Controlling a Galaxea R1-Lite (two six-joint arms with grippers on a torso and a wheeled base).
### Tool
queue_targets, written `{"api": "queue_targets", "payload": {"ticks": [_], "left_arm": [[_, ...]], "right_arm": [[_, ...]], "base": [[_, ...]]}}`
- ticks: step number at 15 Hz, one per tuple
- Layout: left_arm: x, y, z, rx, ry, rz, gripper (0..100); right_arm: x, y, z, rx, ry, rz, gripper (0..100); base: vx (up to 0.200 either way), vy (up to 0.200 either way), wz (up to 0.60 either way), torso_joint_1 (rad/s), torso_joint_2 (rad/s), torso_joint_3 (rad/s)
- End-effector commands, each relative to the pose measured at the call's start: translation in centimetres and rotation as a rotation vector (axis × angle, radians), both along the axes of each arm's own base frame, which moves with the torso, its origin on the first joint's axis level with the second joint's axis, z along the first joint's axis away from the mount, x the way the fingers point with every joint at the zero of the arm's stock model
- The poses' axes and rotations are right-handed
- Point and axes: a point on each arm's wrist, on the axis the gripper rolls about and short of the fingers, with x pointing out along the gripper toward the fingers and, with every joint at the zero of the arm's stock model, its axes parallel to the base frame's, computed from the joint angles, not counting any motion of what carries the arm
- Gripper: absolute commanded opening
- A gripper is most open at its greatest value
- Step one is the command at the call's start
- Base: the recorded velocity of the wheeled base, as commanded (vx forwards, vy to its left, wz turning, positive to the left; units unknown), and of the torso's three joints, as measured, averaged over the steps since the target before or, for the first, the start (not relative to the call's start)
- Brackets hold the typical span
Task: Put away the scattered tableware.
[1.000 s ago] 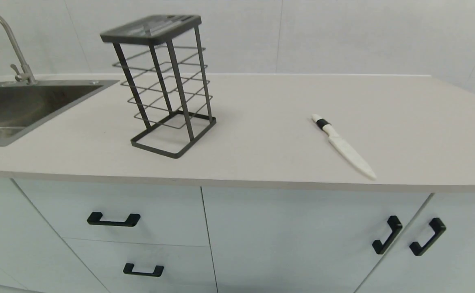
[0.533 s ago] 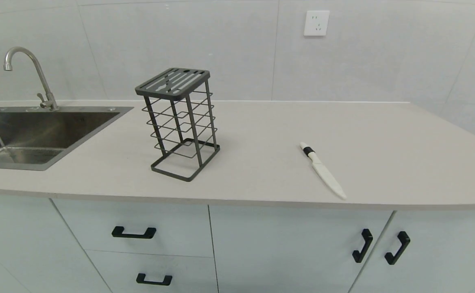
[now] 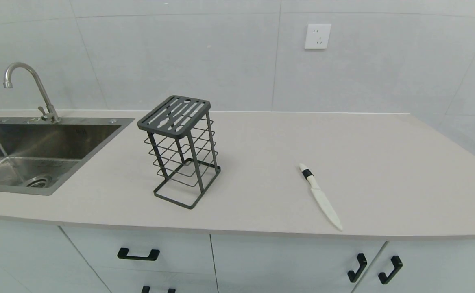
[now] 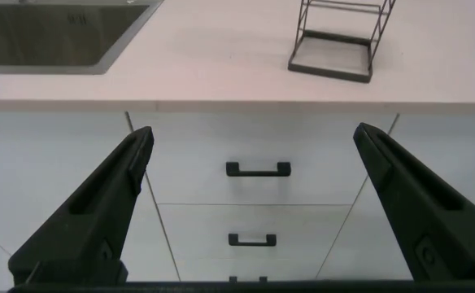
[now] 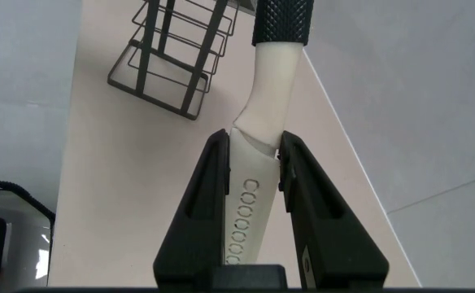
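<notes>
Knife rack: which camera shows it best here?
Head view: the whole knife rack stands upright on the countertop, slotted top visible. Left wrist view catches its base frame; right wrist view its lower wires, beyond the white utensil in the right claw.

Illumination is bright, even and diffuse. Shadows sit close under objects, so the light falls from above. On the countertop [image 3: 262,142] the knife rack [image 3: 180,154] throws only a faint, soft-edged shadow to its right and rear. The wall [image 3: 180,61] is uniformly lit, without hot spots. The sink [image 3: 58,138] shows a muted sheen on its steel walls, and the faucet [image 3: 38,87] carries narrow highlights. Wide-angle distortion shows in the head view: the countertop's front edge bows and the wall seams lean near the corners. In the left wrist view the left gripper [image 4: 254,134] reads as a near-black silhouette, and the cabinet fronts [image 4: 258,203] are dimmer than the countertop above. In the right wrist view the knife [image 5: 268,89] clamped in the right gripper [image 5: 254,145] is bright but not blown out.
</notes>
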Motion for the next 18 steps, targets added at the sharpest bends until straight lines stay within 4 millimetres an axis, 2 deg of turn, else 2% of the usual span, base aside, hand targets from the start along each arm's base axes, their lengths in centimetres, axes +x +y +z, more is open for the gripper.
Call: {"api": "queue_targets", "payload": {"ticks": [1, 13, 18], "left_arm": [[0.01, 0.00, 0.01, 0.000, 0.001, 0.000, 100], [0.01, 0.00, 0.01, 0.000, 0.001, 0.002, 100], [0.01, 0.00, 0.01, -0.003, 0.001, 0.000, 100]], "right_arm": [[0.01, 0.00, 0.00, 0.001, 0.002, 0.000, 100], [0.01, 0.00, 0.00, -0.001, 0.002, -0.001, 100], [0.01, 0.00, 0.00, -0.001, 0.002, -0.001, 100]], "base": [[0.000, 0.000, 0.00, 0.286, -0.52, -0.256], [0.000, 0.000, 0.00, 0.283, -0.55, -0.261], [0.000, 0.000, 0.00, 0.037, -0.07, -0.033]]}}
